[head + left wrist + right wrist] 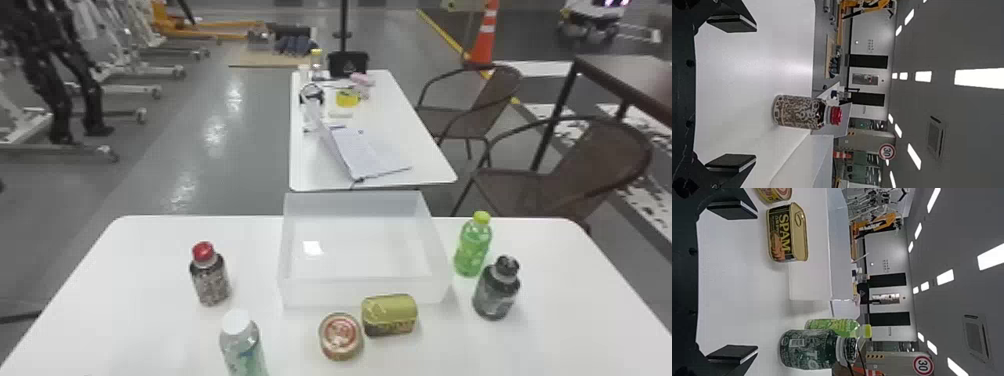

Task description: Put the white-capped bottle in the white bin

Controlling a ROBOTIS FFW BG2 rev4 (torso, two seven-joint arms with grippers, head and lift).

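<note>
From above the table (150,235), your head view looks forward and down; your wrist views face low across it toward the room beyond, left near the red-capped bottle (799,112), right near the white bin (320,292), both shared with your head view.

Bright ceiling lights (979,78), shiny floor (234,100)

White table, left: squat dark bottle with red cap (210,280); clear bottle with white cap (243,345)
Middle: open translucent white plastic bin (365,292)
Before it: round flat tin (340,336), gold-topped rectangular can (389,315)
Right: green bottle (472,249)
</note>
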